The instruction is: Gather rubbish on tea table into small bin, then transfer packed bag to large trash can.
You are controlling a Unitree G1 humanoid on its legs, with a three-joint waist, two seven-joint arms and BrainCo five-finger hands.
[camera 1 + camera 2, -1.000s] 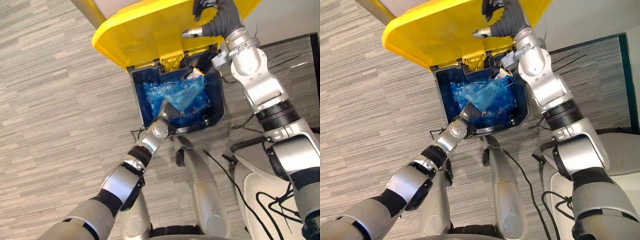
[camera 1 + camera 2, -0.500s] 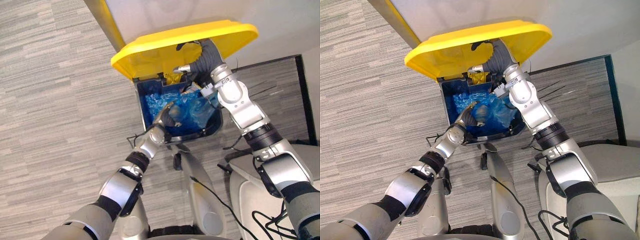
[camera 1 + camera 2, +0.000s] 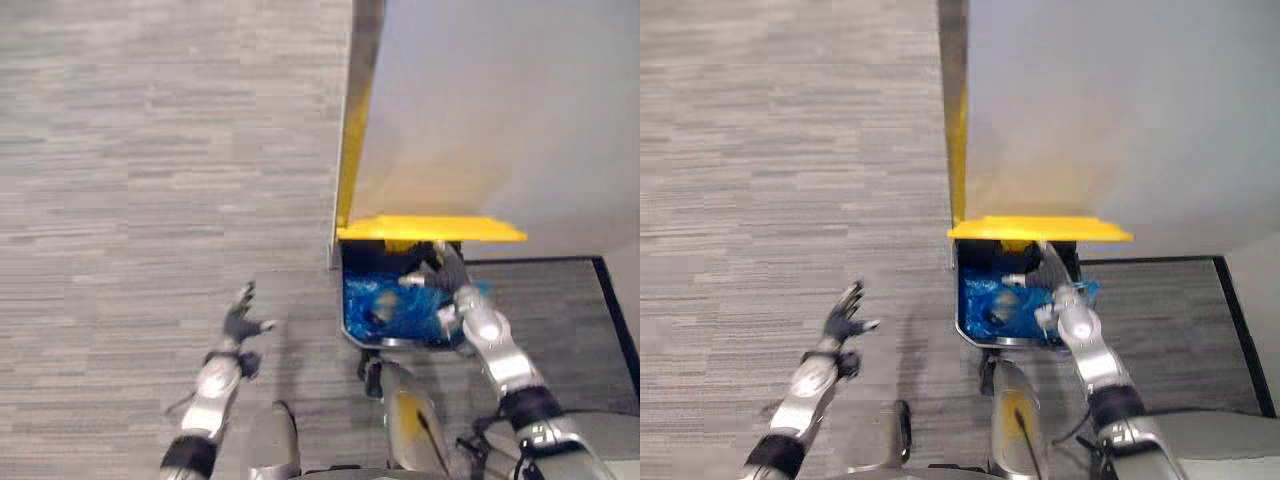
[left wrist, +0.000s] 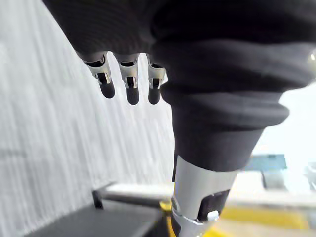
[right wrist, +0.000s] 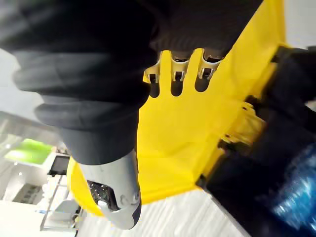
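The large dark trash can (image 3: 352,300) stands against the wall, its yellow lid (image 3: 430,229) raised roughly upright at the back of the opening. The blue packed bag (image 3: 400,308) lies inside it. My right hand (image 3: 443,274) reaches in front of the lid, and in the right wrist view its straight fingers (image 5: 174,79) rest against the lid's yellow underside (image 5: 197,143). Well to the left of the can, my left hand (image 3: 240,320) hangs over the floor, open and spread, holding nothing; its straight fingers (image 4: 131,84) show in the left wrist view.
A pale wall (image 3: 480,110) with a vertical corner post (image 3: 360,110) rises behind the can. Grey wood-look flooring (image 3: 150,180) spreads to the left. A dark-edged floor strip (image 3: 560,290) lies right of the can.
My left hand has come out of the can, let go of the bag and swung left over the floor. The lid is still raised, now seen edge-on. The camera has tilted up.
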